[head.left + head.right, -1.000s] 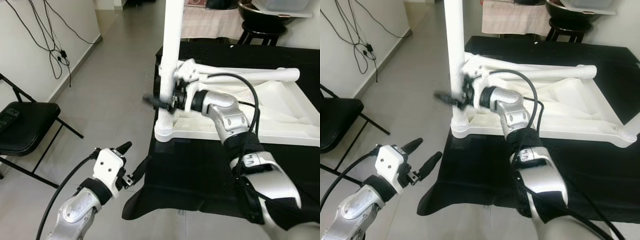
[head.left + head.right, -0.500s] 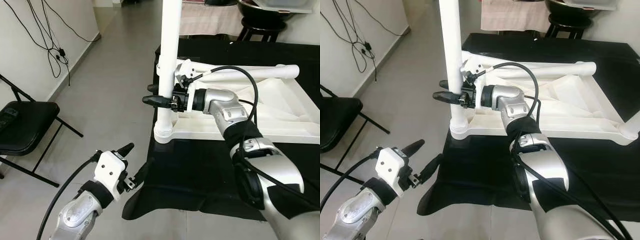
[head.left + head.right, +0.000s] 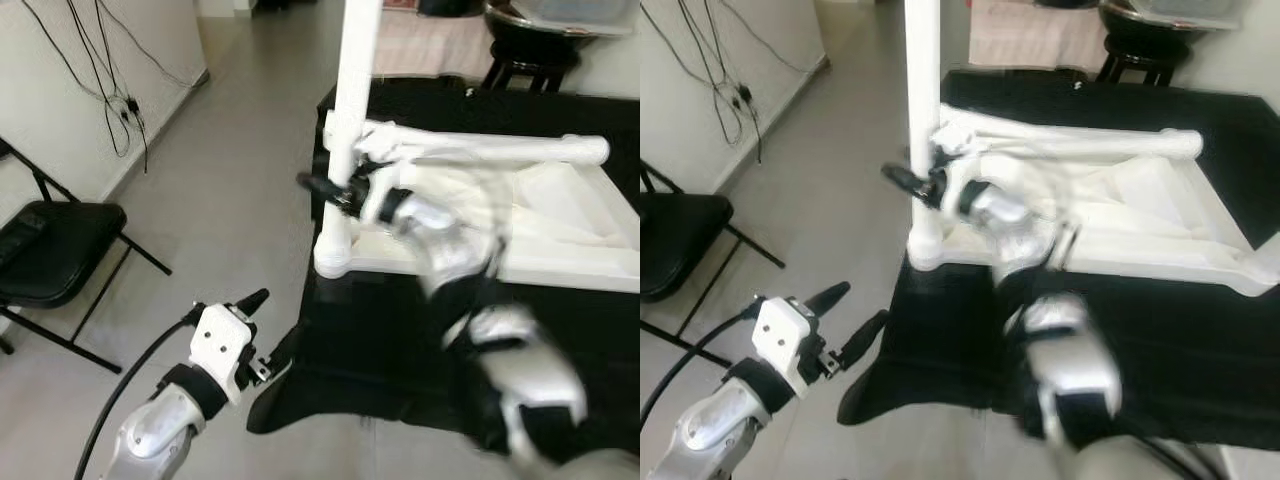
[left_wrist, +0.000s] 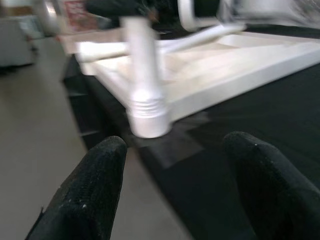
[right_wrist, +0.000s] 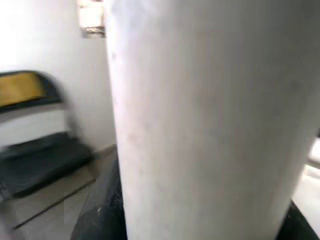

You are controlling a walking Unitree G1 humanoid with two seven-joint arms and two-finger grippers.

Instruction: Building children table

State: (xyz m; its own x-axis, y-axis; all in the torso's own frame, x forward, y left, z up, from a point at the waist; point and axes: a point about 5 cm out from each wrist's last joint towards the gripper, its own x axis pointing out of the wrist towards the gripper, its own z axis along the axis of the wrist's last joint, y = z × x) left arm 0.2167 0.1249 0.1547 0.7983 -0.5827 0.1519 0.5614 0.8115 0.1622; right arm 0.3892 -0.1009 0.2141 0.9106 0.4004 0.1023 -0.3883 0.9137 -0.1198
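One black folding chair (image 3: 45,265) stands leftmost on the smooth grey floor. The left hand (image 3: 262,325) hovers with fingers apart, holding nothing. Two upright round white legs rise from the overturned white children's table (image 3: 560,240), which lies on black cloth; the blurred right hand (image 3: 325,187) has its fingers around the left leg.
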